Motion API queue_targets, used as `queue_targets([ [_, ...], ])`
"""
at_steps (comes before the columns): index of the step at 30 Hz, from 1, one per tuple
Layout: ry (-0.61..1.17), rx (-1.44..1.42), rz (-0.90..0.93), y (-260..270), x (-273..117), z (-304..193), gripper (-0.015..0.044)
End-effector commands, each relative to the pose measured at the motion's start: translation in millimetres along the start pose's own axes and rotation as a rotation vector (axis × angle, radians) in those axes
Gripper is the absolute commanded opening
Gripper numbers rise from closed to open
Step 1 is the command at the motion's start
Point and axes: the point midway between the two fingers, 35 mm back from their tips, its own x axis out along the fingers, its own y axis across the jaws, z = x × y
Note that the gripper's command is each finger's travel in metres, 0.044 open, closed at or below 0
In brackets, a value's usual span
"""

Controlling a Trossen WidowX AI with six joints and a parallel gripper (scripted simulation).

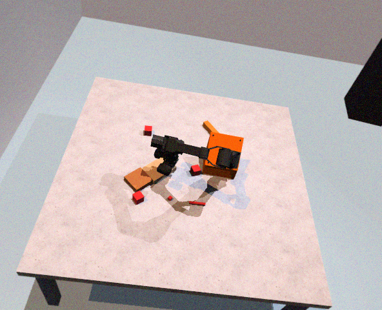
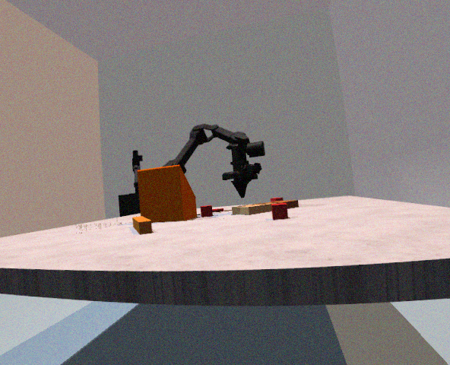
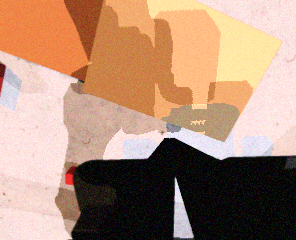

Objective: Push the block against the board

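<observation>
The orange square block [image 1: 137, 178] [image 3: 33, 30] lies flat on the table, with one side against the tan board [image 1: 153, 164] [image 2: 249, 208] [image 3: 248, 47]. In the wrist view their near edges meet close to one corner; I cannot tell whether they are exactly even. My gripper [image 1: 164, 168] [image 2: 241, 194] [image 3: 169, 143] is shut and empty. It hangs clear above the table, over the board's end away from the block, and touches neither part. Its body hides part of the board in the top view.
The arm's orange base box [image 1: 229, 140] [image 2: 164, 192] stands to the right. Red cubes [image 1: 147, 130] [image 1: 195, 169] [image 1: 137, 197] lie around the parts, with a thin red stick [image 1: 197, 203]. A small orange bar [image 1: 210, 126] [image 2: 141, 224] lies behind the base.
</observation>
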Motion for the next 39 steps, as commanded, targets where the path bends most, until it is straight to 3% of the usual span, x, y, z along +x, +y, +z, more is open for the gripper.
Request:
queue_targets([
  [1,-0.001,0.131,0.011,18,-2,-8,0.0000],
  [9,0.001,0.181,0.013,24,1,-10,0.0000],
  [14,0.002,0.182,0.016,25,52,-12,0.0000],
  [39,0.002,0.181,0.015,23,52,4,0.0000],
])
